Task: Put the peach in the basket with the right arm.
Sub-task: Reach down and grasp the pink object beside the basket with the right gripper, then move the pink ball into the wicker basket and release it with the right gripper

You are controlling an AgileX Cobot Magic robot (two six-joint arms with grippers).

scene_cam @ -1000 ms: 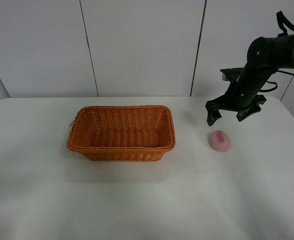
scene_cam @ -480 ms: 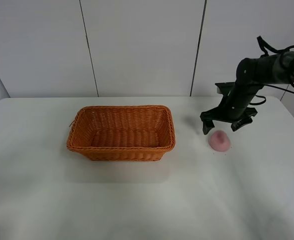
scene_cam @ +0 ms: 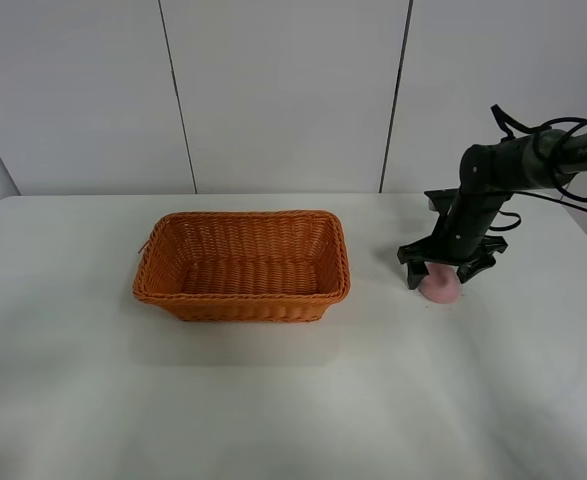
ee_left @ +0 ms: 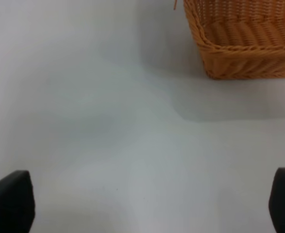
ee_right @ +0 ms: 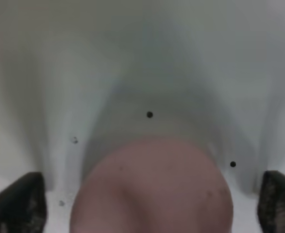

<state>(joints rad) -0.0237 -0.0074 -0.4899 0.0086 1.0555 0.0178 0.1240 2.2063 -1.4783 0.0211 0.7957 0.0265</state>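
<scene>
The pink peach (scene_cam: 439, 286) lies on the white table to the right of the orange-brown wicker basket (scene_cam: 243, 265). My right gripper (scene_cam: 445, 272) is low over the peach, open, with one finger on each side of it. In the right wrist view the peach (ee_right: 152, 189) fills the space between the two black fingertips (ee_right: 17, 201), which stand wide apart. My left gripper (ee_left: 147, 206) is open over bare table, with only its fingertips (ee_left: 8, 200) showing in the left wrist view, near a corner of the basket (ee_left: 244, 43). The left arm is outside the exterior view.
White wall panels rise behind the table (scene_cam: 273, 400). Loose black cables (scene_cam: 563, 130) loop off the right arm near the right edge of the exterior view. Small dark specks (ee_right: 149, 114) dot the table by the peach.
My right gripper has come down and leftward from above the peach until its open fingers straddle it. The peach and basket have stayed put.
</scene>
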